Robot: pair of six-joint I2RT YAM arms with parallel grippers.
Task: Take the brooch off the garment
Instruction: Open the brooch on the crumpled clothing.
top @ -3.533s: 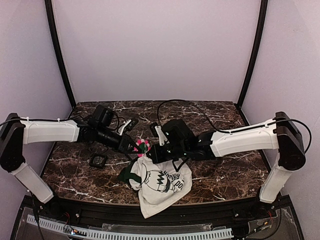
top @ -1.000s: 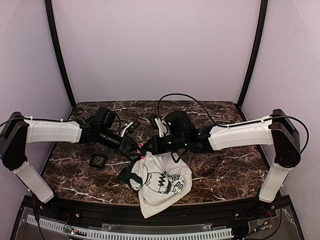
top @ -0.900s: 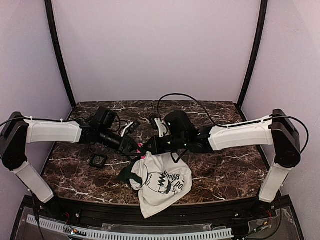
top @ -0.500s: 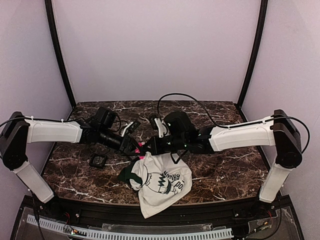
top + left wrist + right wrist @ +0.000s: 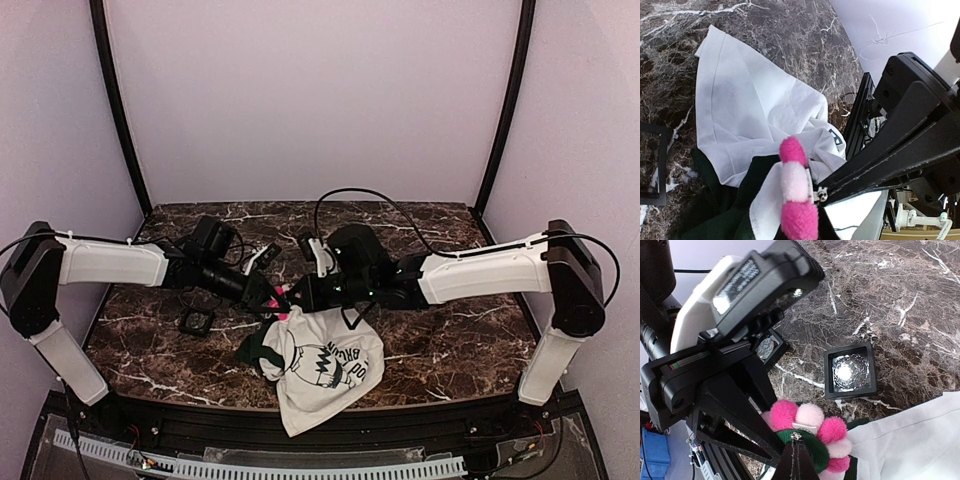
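Two end effectors meet at the brooch, which sits at the bunched top end of the garment lying mid-desk. The right end effector has its fingers pressed together at the metal pin clasp on the brooch's back. The left end effector lies against the brooch's left side; I cannot tell whether it is closed.

Beneath the left gripper and right gripper spreads a dark brown marble tabletop veined white, with plain pale lilac walls and two black posts beyond them.
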